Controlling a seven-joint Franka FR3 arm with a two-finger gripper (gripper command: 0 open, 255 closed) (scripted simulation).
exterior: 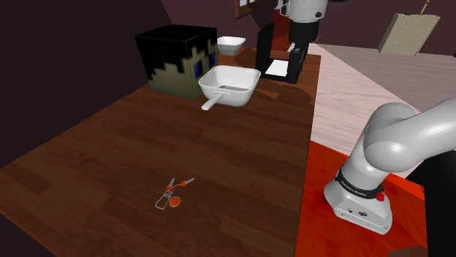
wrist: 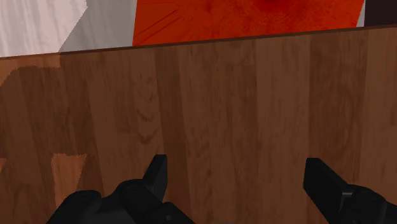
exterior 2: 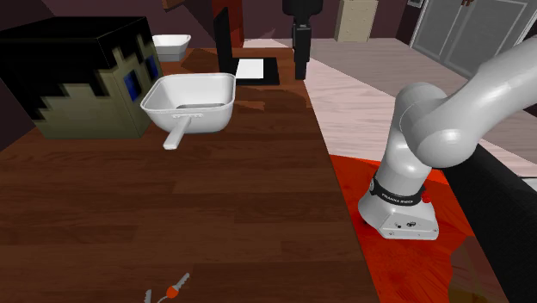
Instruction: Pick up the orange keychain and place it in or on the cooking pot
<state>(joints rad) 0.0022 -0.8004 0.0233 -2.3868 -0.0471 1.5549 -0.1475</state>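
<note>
The orange keychain [exterior: 173,194] lies flat on the dark wooden table [exterior: 109,168], near its front; its keys and orange tag also show in the second exterior view [exterior 2: 169,292]. The cooking pot [exterior: 230,85] is a white square pan with a short handle, standing further back [exterior 2: 191,102]. My black gripper [exterior: 298,67] hangs high above the table in front of my base, far from the keychain [exterior 2: 301,69]. In the wrist view its fingers [wrist: 156,172] stand wide apart, so the gripper [wrist: 235,167] is open with only bare wood below it.
A dark pixel-patterned cube [exterior: 175,62] stands right beside the pot. A small white bowl [exterior: 232,44] sits behind it. A black upright panel with a white sheet [exterior: 278,68] stands at the table's far end, well behind the gripper. The red stand top [exterior: 343,226] borders the table.
</note>
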